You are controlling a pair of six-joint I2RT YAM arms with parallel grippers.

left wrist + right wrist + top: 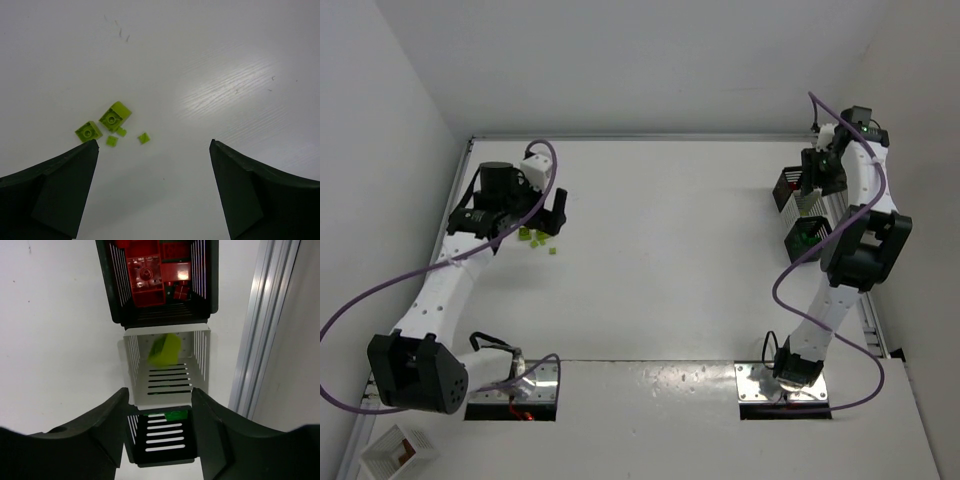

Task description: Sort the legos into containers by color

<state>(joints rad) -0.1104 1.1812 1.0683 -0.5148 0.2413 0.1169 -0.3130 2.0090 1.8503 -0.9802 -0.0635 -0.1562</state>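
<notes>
Black two-finger right gripper [160, 402] is hanging above a row of three small open-top bins, its jaws standing partly apart and gripping nothing. Directly past the fingertips, a white slatted plastic bin [131, 370] is holding one lime-green plastic brick [165, 350]. The brick is showing blurred, so whether it is resting on the bin floor cannot be told. Beyond that bin and touching it end to end, a black slatted bin [107, 290] is carrying red plastic bricks [146, 275]. On the near side, partly under the fingers, a second black slatted bin [160, 460] is holding a dark green brick [176, 414] against its far wall. A ribbed aluminium rail [255, 330] is running beside the row, on the right of the wrist view.

Black two-finger left gripper [154, 150] is hovering over the white tabletop [225, 60] on the far left side, well apart from the bins. Its jaws are standing wide open and holding nothing. Just beyond the finger on the left of its wrist view, a cluster of loose lime-green bricks [115, 116] is lying on the table: two larger pieces side by side and three tiny ones close by. A white square box with a brown inside [395, 450] is sitting at the near left corner of the overhead view.
</notes>
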